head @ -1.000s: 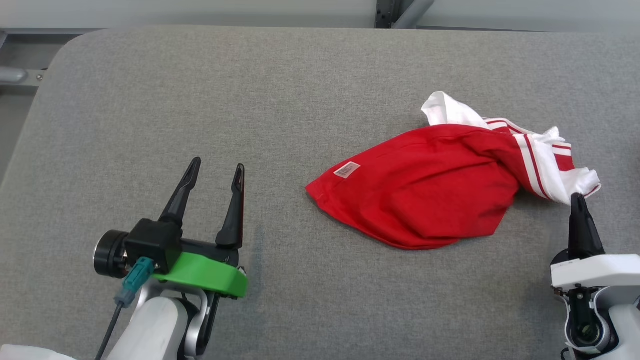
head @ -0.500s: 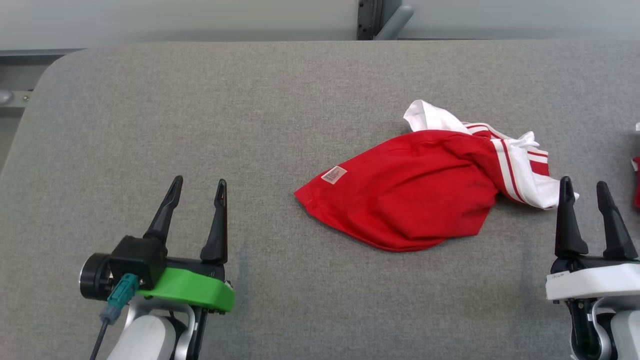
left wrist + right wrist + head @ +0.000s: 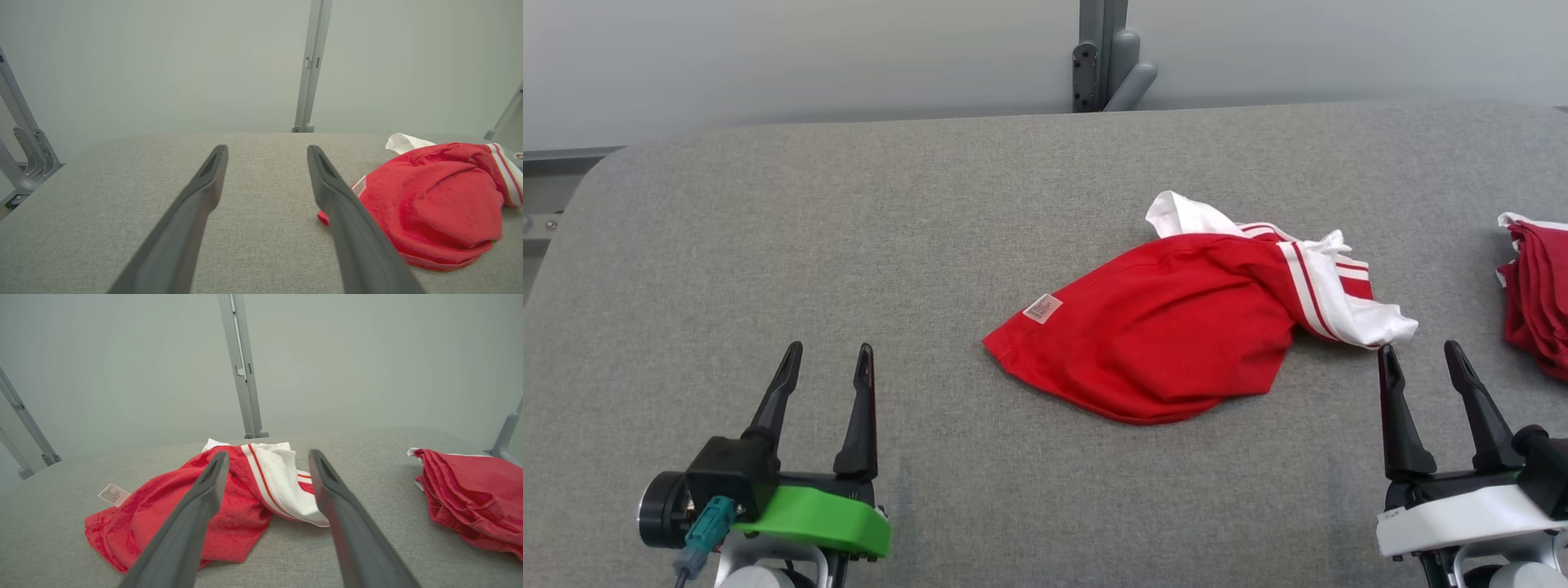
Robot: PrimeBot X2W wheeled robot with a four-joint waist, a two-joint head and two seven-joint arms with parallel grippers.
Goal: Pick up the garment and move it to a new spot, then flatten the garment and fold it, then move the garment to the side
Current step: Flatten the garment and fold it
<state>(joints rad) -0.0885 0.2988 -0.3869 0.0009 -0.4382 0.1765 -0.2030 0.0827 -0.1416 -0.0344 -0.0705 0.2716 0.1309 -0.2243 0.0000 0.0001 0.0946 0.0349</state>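
Garment [image 3: 1168,327]: red, with a white, red-striped portion. It lies crumpled right of centre in the head view on the grey table [image 3: 809,229], with a white label [image 3: 1042,309] near its left corner.
Right gripper [image 3: 1419,349]: lower right, fingers apart, empty, tips just below the garment's white end.
Left gripper [image 3: 829,349]: lower left, fingers apart, empty, well apart from the garment.
Second red pile [image 3: 1539,294]: right edge.
Grey post [image 3: 1098,57]: top centre, behind the table.
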